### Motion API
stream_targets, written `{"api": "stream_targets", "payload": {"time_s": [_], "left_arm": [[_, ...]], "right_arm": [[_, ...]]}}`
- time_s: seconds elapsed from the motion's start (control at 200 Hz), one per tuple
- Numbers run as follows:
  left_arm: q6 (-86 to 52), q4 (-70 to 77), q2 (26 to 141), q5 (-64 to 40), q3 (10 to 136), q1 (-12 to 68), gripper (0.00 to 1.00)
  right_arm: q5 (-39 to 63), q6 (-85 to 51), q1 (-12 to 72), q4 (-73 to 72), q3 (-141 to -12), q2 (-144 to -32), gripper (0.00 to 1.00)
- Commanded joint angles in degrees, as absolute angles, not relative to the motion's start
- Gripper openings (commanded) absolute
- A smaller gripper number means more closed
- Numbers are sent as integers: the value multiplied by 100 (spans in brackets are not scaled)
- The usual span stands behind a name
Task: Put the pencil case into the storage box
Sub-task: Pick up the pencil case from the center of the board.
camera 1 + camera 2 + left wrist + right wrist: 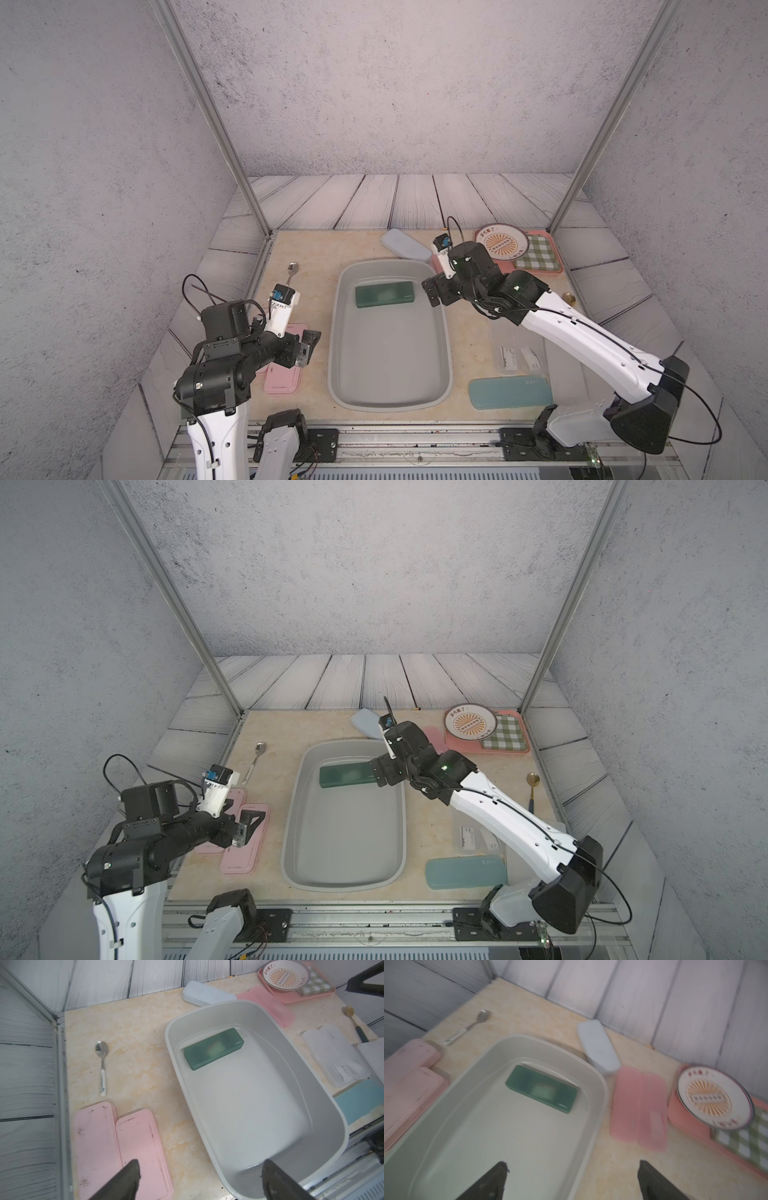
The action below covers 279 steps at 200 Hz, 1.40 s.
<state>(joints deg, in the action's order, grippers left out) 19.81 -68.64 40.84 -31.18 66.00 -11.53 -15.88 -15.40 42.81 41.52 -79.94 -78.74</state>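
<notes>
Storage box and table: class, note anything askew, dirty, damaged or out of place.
Nothing spilled or broken. The two pink cases carry dark smudges, and the pale blue case lies skewed near the storage box's far rim. The green case lies flat inside.

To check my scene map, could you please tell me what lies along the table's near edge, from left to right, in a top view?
Pink pencil cases → storage box → light-teal pencil case.
</notes>
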Motion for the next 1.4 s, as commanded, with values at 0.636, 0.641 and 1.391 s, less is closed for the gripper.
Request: {"api": "stream_targets", "payload": {"time_s": [0.636, 0.641, 1.391], "left_arm": [[1907, -6721, 4158, -3421, 6448, -1404, 94], [1907, -6718, 4158, -3424, 6441, -1405, 94], [1891, -6020, 3732, -3393, 5466, -1855, 98]], "right_arm": [[-323, -1381, 2015, 5303, -11078, -12819, 78], [-307, -1376, 2014, 5306, -11094, -12839, 78], [-21, -1090, 2039, 5615, -11844, -14019, 92]]}}
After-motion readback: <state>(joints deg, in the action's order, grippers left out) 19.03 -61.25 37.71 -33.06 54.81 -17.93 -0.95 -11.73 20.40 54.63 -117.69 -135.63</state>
